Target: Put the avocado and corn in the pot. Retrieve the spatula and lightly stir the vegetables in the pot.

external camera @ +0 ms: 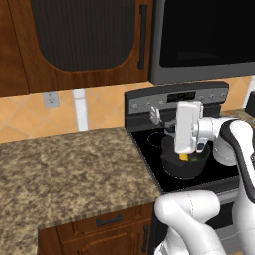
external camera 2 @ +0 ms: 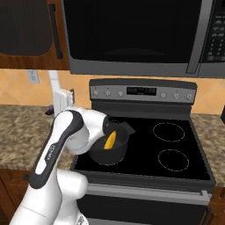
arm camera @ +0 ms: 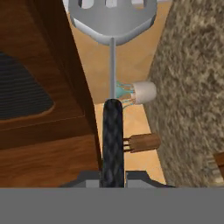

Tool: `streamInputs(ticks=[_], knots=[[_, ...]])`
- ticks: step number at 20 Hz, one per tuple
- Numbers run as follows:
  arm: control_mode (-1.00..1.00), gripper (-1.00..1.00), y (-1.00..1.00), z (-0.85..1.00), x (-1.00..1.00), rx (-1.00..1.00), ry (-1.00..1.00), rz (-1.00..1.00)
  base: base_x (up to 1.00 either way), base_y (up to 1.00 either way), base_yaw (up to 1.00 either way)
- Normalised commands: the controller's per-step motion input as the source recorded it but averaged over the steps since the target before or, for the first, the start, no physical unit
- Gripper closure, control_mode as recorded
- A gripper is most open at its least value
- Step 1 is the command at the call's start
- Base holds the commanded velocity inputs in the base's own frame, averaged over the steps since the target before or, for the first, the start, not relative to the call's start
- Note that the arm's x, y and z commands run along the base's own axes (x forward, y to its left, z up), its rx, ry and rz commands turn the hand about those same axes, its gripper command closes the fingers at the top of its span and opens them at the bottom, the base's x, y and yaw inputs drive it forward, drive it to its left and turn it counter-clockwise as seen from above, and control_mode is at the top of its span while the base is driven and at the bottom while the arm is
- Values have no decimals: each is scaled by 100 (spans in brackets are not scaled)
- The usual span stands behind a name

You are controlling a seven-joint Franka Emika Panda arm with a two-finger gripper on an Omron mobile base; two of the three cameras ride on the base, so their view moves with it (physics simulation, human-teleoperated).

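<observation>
My gripper (arm camera: pixel 112 176) is shut on the black handle of the spatula (arm camera: pixel 112 131). The silvery slotted head of the spatula (external camera: pixel 156 115) points left, toward the backsplash. In the left base view the gripper (external camera: pixel 173 125) hovers just above the dark pot (external camera: pixel 183 168) on the stove's front left burner. The yellow corn (external camera: pixel 184 157) lies inside the pot (external camera 2: pixel 108 153), and the corn (external camera 2: pixel 110 140) leans on the near wall. A sliver of green beside it looks like the avocado (external camera: pixel 191 160), mostly hidden by my hand.
The black stove top (external camera 2: pixel 176 145) has free burners to the right of the pot. A granite counter (external camera: pixel 64 169) stretches left. A microwave (external camera 2: pixel 132 35) hangs overhead. A small white cylinder (arm camera: pixel 143 91) and a brown one (arm camera: pixel 143 142) stand by the wall.
</observation>
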Motion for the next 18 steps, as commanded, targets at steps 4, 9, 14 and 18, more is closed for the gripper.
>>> streamInputs(ticks=[4, 9, 14, 18], knots=[[-100, 100, -36, 3, -3, 39, 24, 0, 0, 0, 0], [-100, 100, -27, 16, 7, 28, 77, 0, 0, 0, 0], [-100, 100, -8, 1, 1, 3, 31, 0, 0, 0, 0], [-100, 100, -2, 0, 0, 5, 0, 0, 0, 0, 0]])
